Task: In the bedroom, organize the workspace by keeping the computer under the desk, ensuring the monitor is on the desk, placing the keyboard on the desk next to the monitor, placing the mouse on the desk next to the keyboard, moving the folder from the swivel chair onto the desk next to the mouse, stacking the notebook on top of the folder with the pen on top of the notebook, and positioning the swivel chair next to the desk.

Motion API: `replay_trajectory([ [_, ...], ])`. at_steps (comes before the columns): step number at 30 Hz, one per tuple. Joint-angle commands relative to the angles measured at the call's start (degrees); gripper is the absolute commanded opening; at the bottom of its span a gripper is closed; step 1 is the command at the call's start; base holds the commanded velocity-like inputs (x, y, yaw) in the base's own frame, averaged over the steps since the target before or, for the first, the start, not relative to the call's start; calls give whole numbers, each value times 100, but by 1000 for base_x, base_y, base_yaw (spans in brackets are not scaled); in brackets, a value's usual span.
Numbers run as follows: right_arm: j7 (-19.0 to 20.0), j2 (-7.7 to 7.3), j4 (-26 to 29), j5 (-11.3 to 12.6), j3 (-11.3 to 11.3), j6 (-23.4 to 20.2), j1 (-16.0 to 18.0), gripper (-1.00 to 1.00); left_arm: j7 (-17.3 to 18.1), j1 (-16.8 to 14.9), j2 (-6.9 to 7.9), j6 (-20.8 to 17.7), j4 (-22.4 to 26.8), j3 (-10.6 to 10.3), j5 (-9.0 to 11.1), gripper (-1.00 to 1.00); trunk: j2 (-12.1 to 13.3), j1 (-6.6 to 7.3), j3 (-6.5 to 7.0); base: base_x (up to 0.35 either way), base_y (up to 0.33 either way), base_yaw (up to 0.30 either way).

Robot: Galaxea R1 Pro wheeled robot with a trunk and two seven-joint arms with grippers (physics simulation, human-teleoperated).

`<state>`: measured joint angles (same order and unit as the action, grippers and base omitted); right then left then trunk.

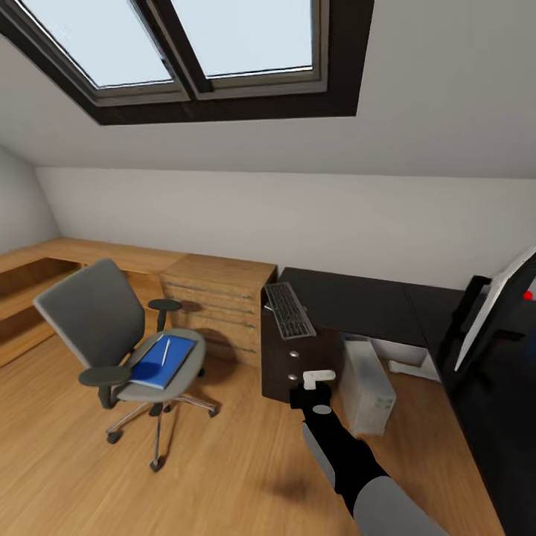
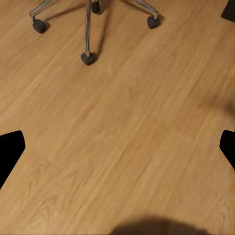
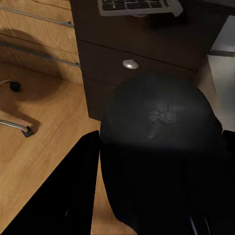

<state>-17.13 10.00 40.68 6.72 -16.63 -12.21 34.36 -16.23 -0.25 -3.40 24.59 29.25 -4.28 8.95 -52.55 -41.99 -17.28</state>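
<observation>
Right end effector [image 1: 318, 380]: I have it clamped on the mouse [image 3: 156, 147], held up in front of the drawers of the bench [image 1: 372, 301].
Left end effector [image 2: 117, 147]: fingers apart, nothing between them, pointing at the wood floor [image 2: 137, 147] near the casters of the chair [image 1: 104, 320].
Keyboard [image 1: 289, 309]: already on the bench, above the drawers, one end slightly over the front edge.
Monitor [image 1: 495, 305]: on the bench's right wing, well apart from the keyboard.
Computer [image 1: 366, 383]: on the floor, under the bench beside the drawers; I count that done.
Folder [image 1: 162, 361]: lying on the chair seat, with the pen [image 1: 165, 351] on top; not moved yet.
Notebook: I cannot make it out.
Left to do: set the mouse beside the keyboard, carry over the folder, stack notebook and pen, roll the chair to the bench.
Progress: I judge it under halfway.
</observation>
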Motion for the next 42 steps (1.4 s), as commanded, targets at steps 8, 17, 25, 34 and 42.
replay_trajectory([
  [8, -718, 0, 1720, 28, 3, -191, -820, -100, 3, -2, -174, -40, 547, -128, 32, 100, -4, -4, 63, 222, -60, 0],
  [17, -822, 0, 1931, 7, 17, -212, -922, -100, 8, -1, -574, -4035, 4239, -150, 59, 100, -4, -4, 89, 315, -1, 0],
  [25, -827, -115, 2066, 19, 36, -218, -923, -100, -35, -1, -491, -4113, 4063, -101, 33, 100, -4, -4, 89, 327, 0, 0],
  [34, -827, -251, 2246, 39, 50, -367, -924, -100, -21, -1, -487, -3579, 4051, -122, 31, 100, -4, -4, 89, 327, -1, 0],
  [42, -819, -333, 2251, 40, 54, -354, -924, -100, -22, -1, -491, -3575, 4041, -127, 28, 100, -4, -4, 89, 323, -97, 0],
])
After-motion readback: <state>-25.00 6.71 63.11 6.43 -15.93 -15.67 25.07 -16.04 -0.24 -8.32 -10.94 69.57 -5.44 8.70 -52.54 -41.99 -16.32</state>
